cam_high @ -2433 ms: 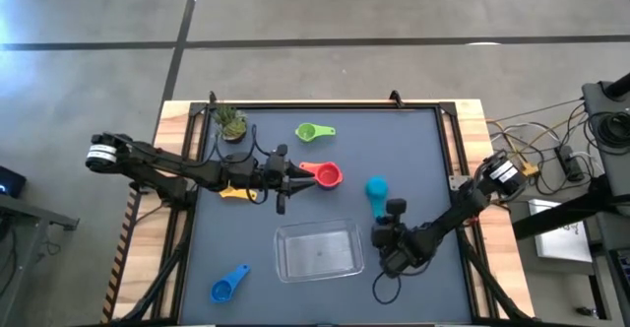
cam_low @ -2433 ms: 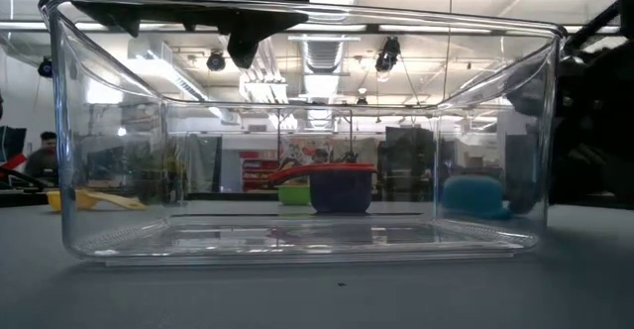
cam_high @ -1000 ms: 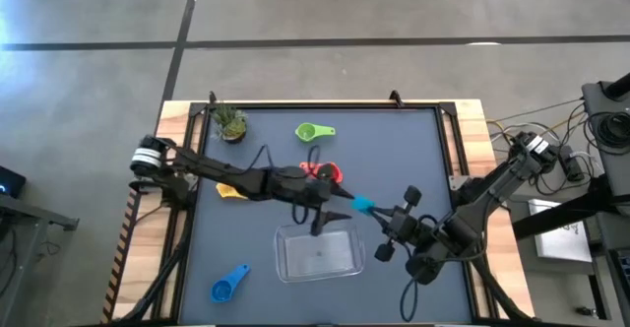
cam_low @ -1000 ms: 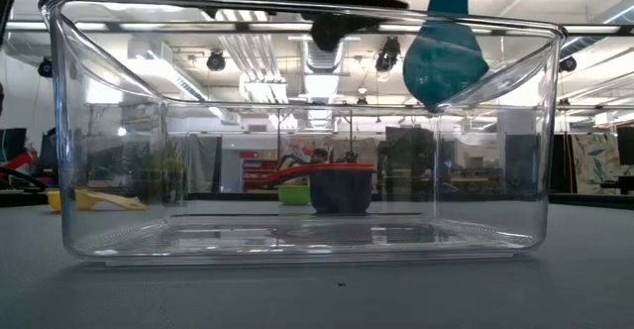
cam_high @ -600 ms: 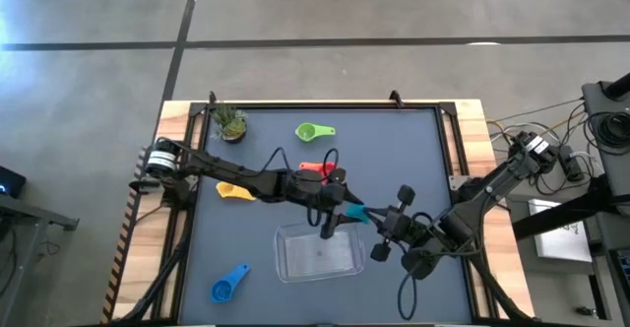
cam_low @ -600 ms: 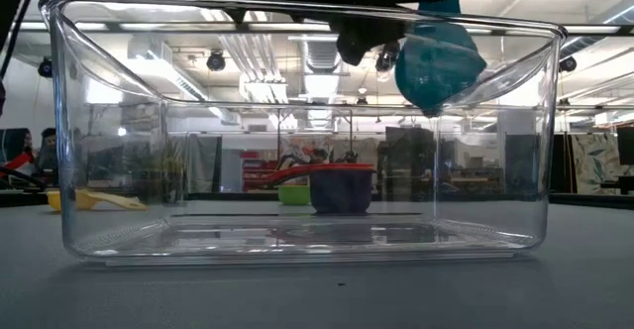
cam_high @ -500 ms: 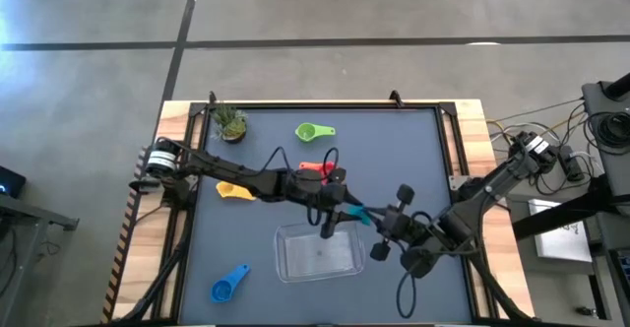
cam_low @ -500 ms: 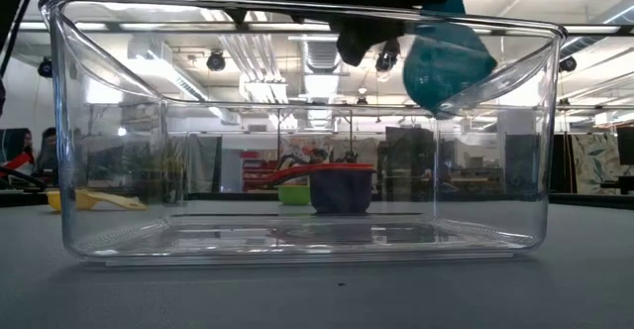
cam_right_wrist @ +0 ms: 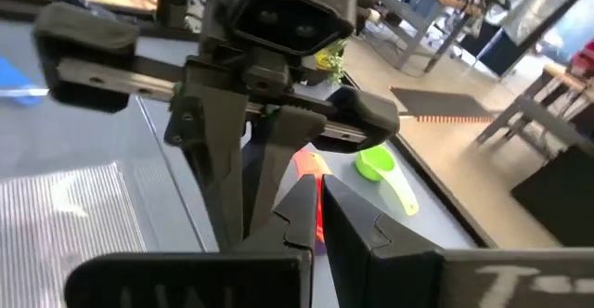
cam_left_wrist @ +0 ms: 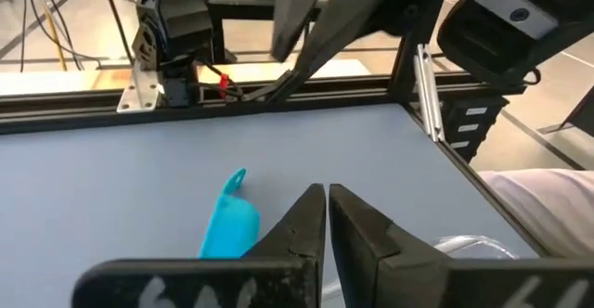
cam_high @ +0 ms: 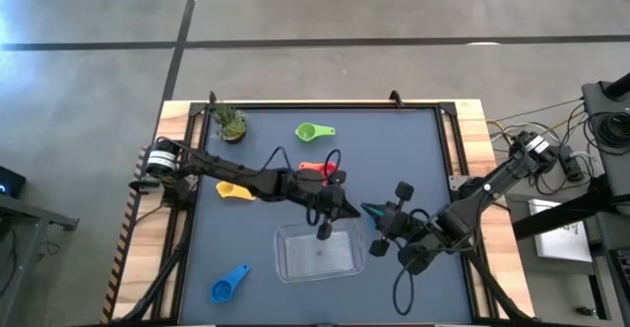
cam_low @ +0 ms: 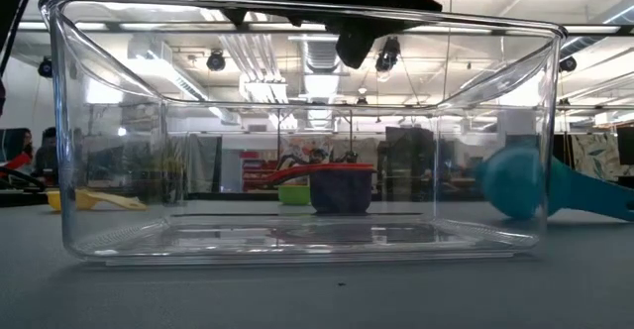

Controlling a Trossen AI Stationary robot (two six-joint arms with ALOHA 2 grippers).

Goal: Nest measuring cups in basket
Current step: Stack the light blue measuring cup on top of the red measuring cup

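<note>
The teal cup (cam_high: 374, 210) lies on the table just beyond the far right corner of the clear basket (cam_high: 285, 232). In the low view the teal cup (cam_low: 510, 185) has its bowl by the basket's right wall (cam_low: 547, 121) and its handle pointing away. It also shows in the left wrist view (cam_left_wrist: 230, 224). My left gripper (cam_high: 343, 207) and my right gripper (cam_high: 382, 219) face each other above it, both shut and empty. Nothing shows inside the basket.
A red cup (cam_high: 317, 169) lies partly under the left arm. A green cup (cam_high: 308, 131) lies farther back, a yellow cup (cam_high: 231, 190) at the left, a blue cup (cam_high: 228, 286) at the near left, and a small plant (cam_high: 231, 122) at the far left.
My left gripper has gone right, to the teal cup that my right gripper held up over the basket's far right corner. The cup has since dropped out from between them. It now lies on the table outside the basket.
</note>
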